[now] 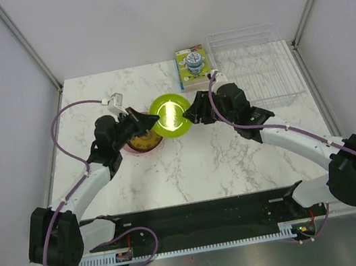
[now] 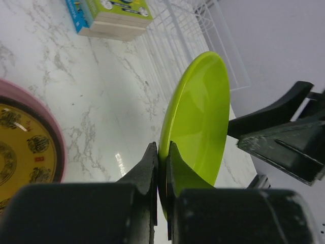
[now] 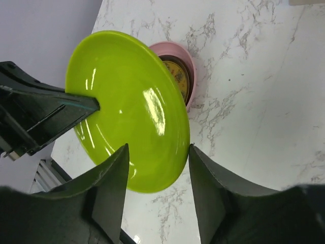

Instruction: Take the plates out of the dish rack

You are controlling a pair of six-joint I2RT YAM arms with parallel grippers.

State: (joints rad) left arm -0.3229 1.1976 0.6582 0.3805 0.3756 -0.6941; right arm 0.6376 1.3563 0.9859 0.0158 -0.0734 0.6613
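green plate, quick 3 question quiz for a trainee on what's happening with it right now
1. True or false: the lime green plate lies flat on the table.
2. Which jaws are shut on its rim? A) left jaws B) right jaws C) both D) neither
3. Fill in: the yellow plate tops a stack whose largest plate is ___.

Key: 1 false, it is held up on edge. 2 A; the right jaws stand open around it. 3 pink, the pink plate.
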